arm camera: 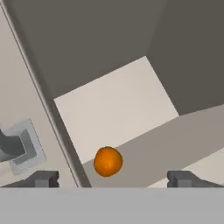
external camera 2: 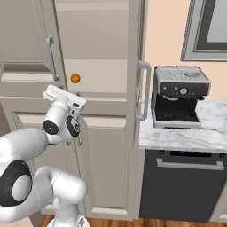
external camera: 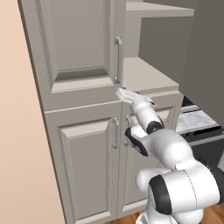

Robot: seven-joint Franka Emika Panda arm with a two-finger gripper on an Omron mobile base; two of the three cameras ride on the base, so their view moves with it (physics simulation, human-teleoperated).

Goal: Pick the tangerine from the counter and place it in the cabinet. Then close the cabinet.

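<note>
Tangerine (arm camera: pixel 107 161) on cabinet (external camera 2: pixel 102 75) shelf, fingers (arm camera: pixel 43 178) spread apart before it.

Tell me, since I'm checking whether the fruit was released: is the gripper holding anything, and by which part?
Nothing is held. The gripper is open, its fingertips wide apart, and the tangerine sits free on the cabinet shelf between them.

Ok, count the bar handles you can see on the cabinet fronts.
4. Upper left door handle; lower left door handle; open right door's handle, facing the coffee machine; lower right door handle, partly behind the arm.
</note>
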